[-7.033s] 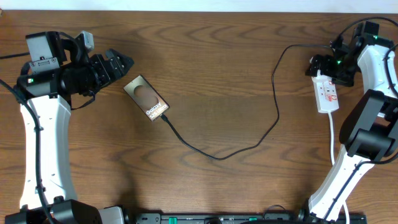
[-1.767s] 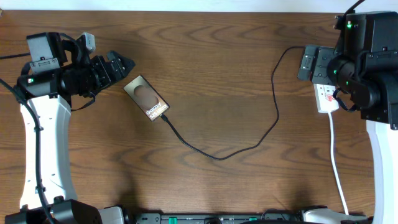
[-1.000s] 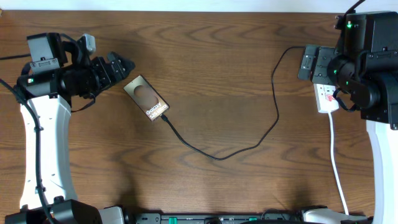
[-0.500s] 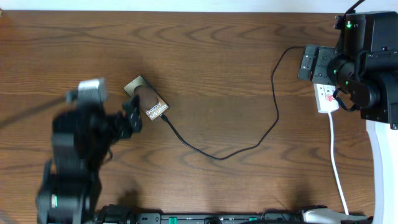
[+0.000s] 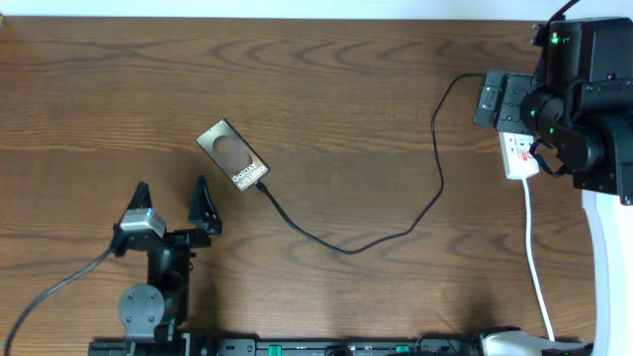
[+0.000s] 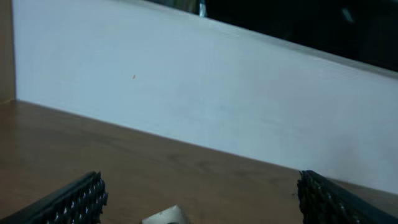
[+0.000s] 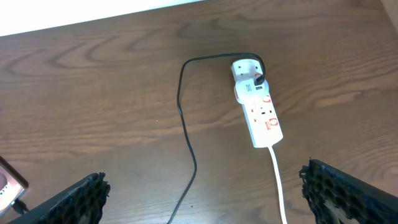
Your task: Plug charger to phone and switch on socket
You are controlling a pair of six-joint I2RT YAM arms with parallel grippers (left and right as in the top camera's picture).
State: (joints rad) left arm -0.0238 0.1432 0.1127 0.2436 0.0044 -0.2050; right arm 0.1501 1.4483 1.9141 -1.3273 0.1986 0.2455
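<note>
The phone (image 5: 232, 158) lies flat left of the table's middle; one corner shows in the left wrist view (image 6: 165, 216) and in the right wrist view (image 7: 9, 183). The charger cable (image 5: 346, 249) runs from its connector tip (image 5: 262, 188) at the phone's near end, loops right and goes up to the socket (image 5: 519, 156). The right wrist view shows the white socket (image 7: 258, 109) with red marks and a black plug on its far end. My left gripper (image 5: 170, 198) is open and empty, near and left of the phone. My right gripper (image 7: 205, 193) is open, high above the socket.
A white cord (image 5: 534, 257) runs from the socket toward the table's front right. A white wall (image 6: 199, 112) stands behind the table's far edge. My right arm (image 5: 588, 99) covers the table's back right corner.
My left arm has swung from the table's back left down to the front; its open gripper now points level toward the far wall. The right arm has risen high above the socket.
</note>
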